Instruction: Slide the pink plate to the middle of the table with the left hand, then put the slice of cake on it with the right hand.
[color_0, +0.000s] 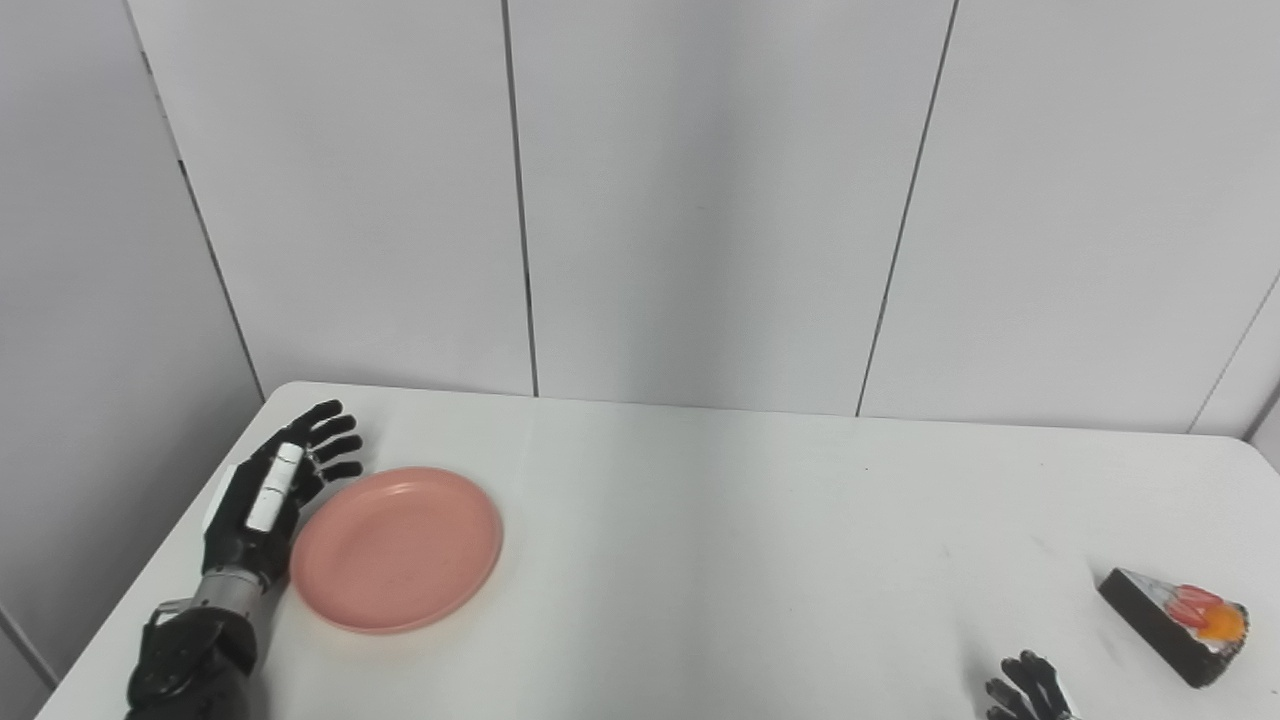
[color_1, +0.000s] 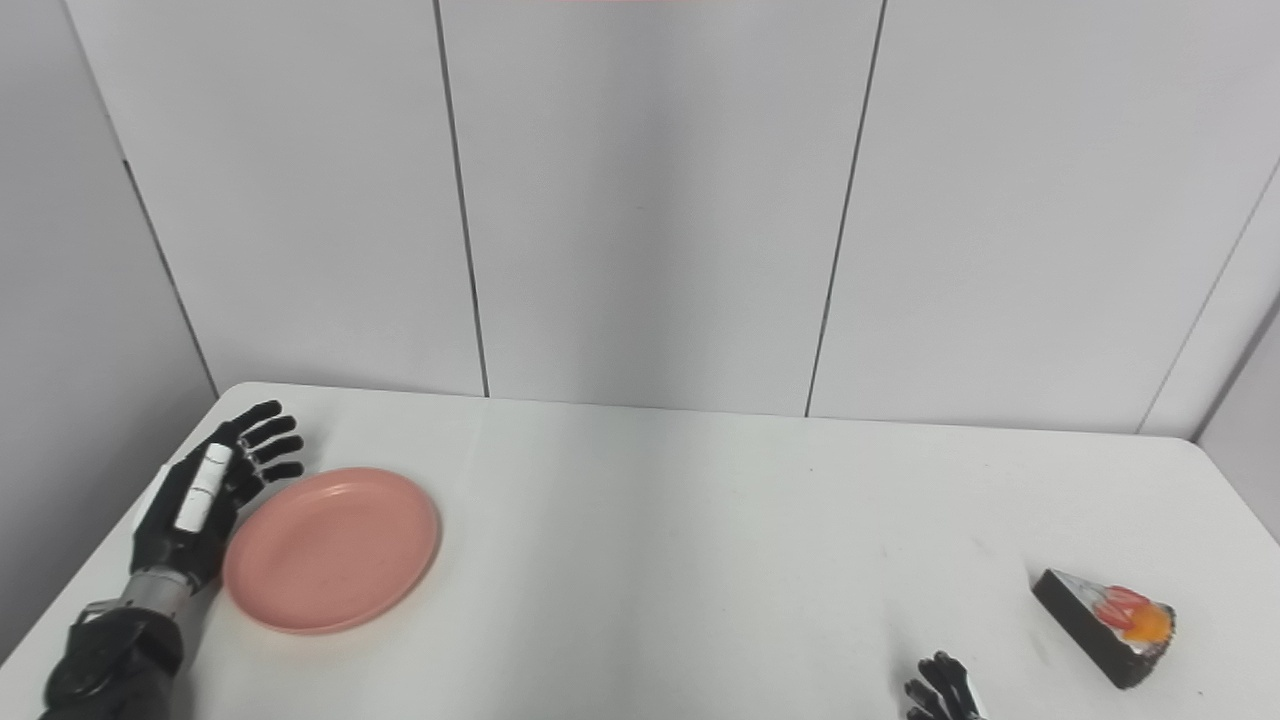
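Note:
A round pink plate (color_0: 397, 548) lies flat on the left part of the white table (color_0: 720, 520). My left hand (color_0: 275, 490) stands edge-on right against the plate's left rim, open, fingers stretched toward the far wall. The cake slice (color_0: 1180, 622), a dark wedge with white, red and orange topping, rests near the table's right front edge. Only the fingertips of my right hand (color_0: 1028, 690) peek in at the bottom edge, left of the cake, spread apart and holding nothing.
Grey wall panels (color_0: 700, 200) rise behind the table's far edge. The table's left edge (color_0: 150, 580) runs just beside my left forearm. White tabletop stretches between plate and cake.

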